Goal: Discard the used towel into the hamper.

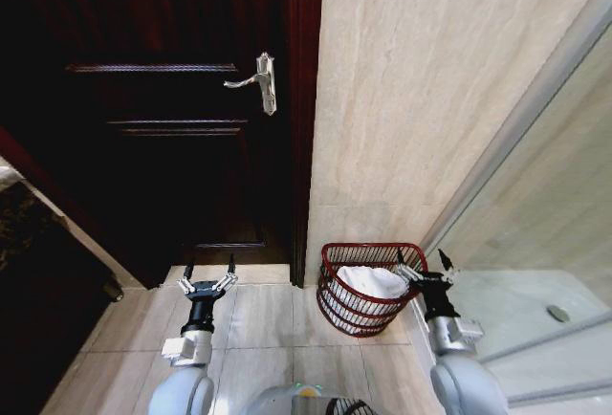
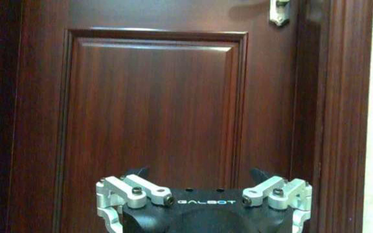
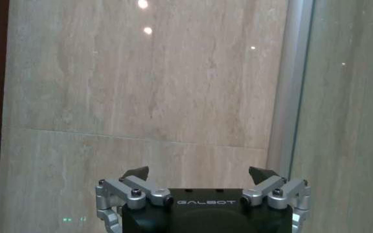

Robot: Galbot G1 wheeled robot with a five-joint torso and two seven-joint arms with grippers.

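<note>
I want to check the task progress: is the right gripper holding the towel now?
No: in the head view the right gripper stands open and empty beside the hamper, and the white towel already lies inside it.

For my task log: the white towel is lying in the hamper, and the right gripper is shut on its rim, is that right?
Not quite. The head view shows the right gripper open beside the hamper, gripping nothing. The white towel does lie in the hamper.
</note>
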